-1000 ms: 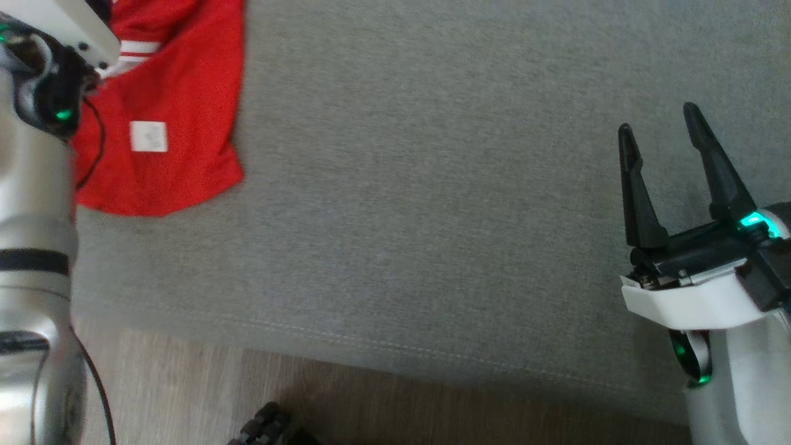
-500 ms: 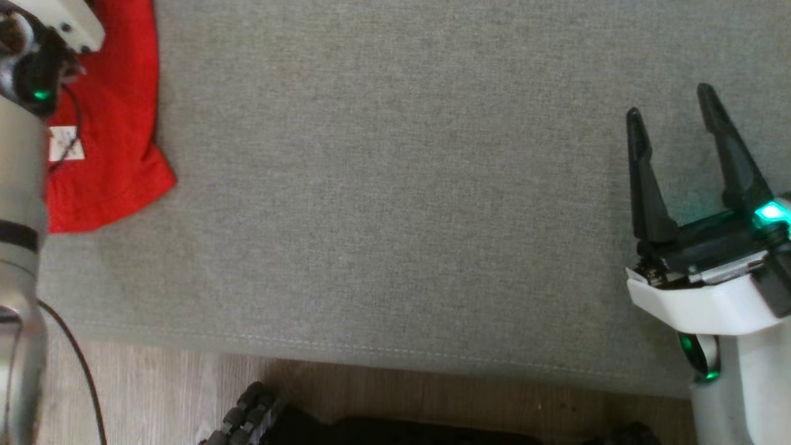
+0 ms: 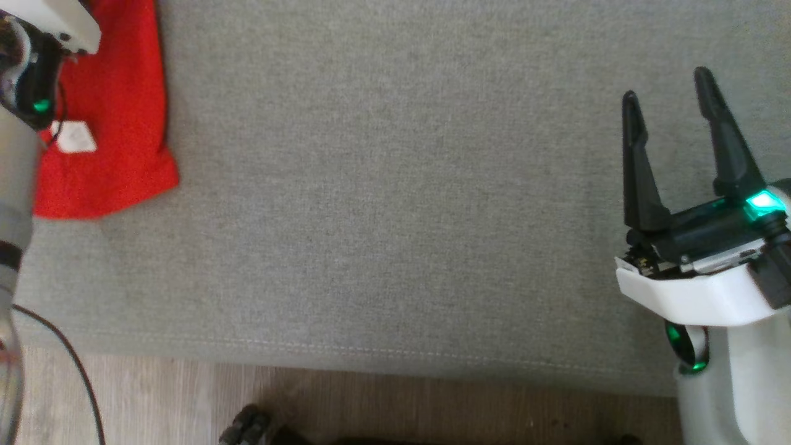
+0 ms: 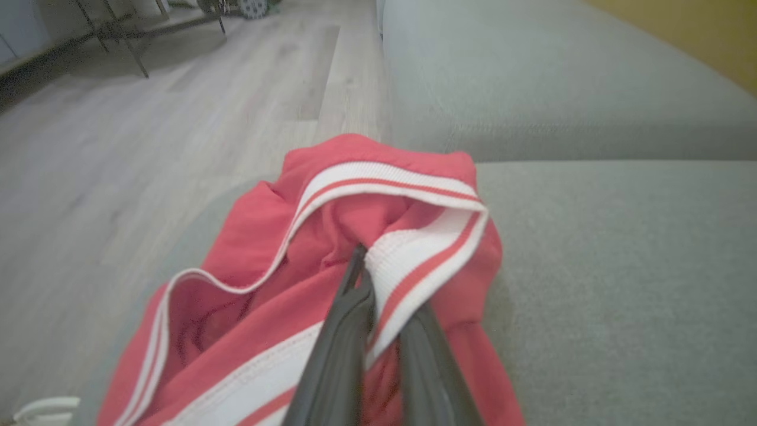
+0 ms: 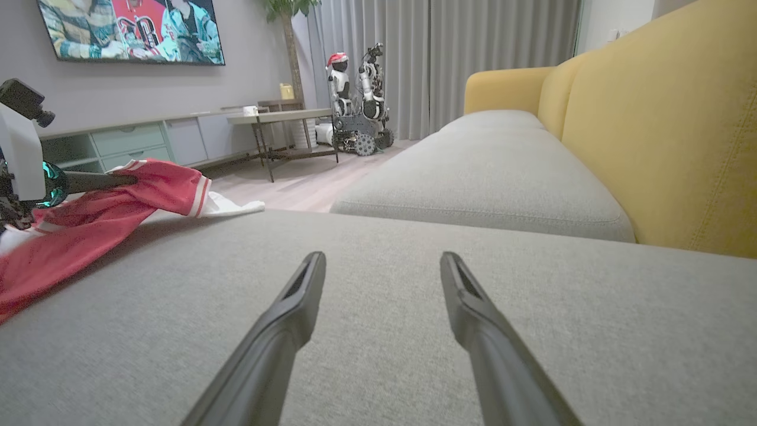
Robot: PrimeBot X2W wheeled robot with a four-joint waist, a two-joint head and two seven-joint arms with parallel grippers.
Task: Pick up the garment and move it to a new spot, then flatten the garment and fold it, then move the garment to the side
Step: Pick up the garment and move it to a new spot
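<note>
The garment (image 3: 117, 123) is a red top with white-and-red striped trim and a white label, bunched at the left end of the grey sofa seat (image 3: 395, 216). In the left wrist view my left gripper (image 4: 364, 255) is shut on the garment (image 4: 266, 236), pinching its striped band, which stands lifted. The right wrist view shows the garment (image 5: 89, 225) stretched up toward that gripper's dark fingers (image 5: 100, 179). My right gripper (image 3: 670, 102) hovers open over bare cushion at the far right, well away from the garment; between its fingers (image 5: 295, 307) there is nothing.
The seat's front seam (image 3: 371, 352) runs along the bottom, with wooden floor (image 3: 432, 408) below it. A yellow backrest (image 5: 668, 148) and a second grey cushion (image 5: 491, 171) lie beyond. Across the room stand a table (image 5: 278, 118) and another robot (image 5: 355, 100).
The head camera has shifted, so the garment sits further left in the picture. Its white label has tilted and the hem has drawn up slightly. The right gripper stays open.
</note>
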